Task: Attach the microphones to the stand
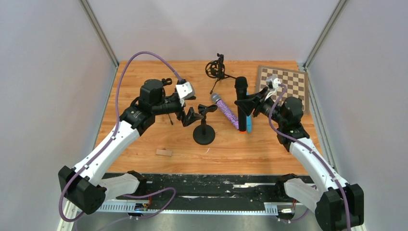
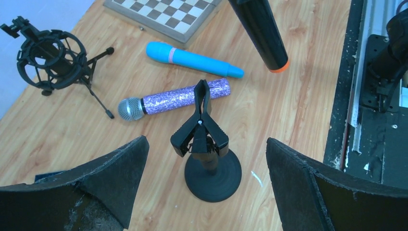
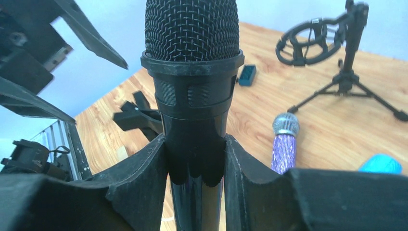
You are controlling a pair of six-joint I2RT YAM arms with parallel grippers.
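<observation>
A black microphone [image 1: 241, 98] with an orange end [image 2: 279, 68] hangs upright above the table, and my right gripper [image 3: 195, 142] is shut on its body just below the mesh head [image 3: 191, 26]. The light blue microphone [image 2: 192, 57] and the purple glitter microphone [image 2: 180, 99] lie flat on the wood beside it. A small black stand [image 2: 212, 174] with a round base carries a spring clip [image 2: 199, 126] that holds nothing. My left gripper [image 2: 206, 141] is wide open just left of the clip [image 1: 207, 109], one finger on each side in the left wrist view, not touching it.
A black shock-mount tripod [image 1: 216, 70] stands at the back of the table. A chessboard [image 1: 284, 82] lies at the back right, behind the right arm. A small wooden block [image 1: 163, 152] lies near the front left. Grey walls enclose both sides.
</observation>
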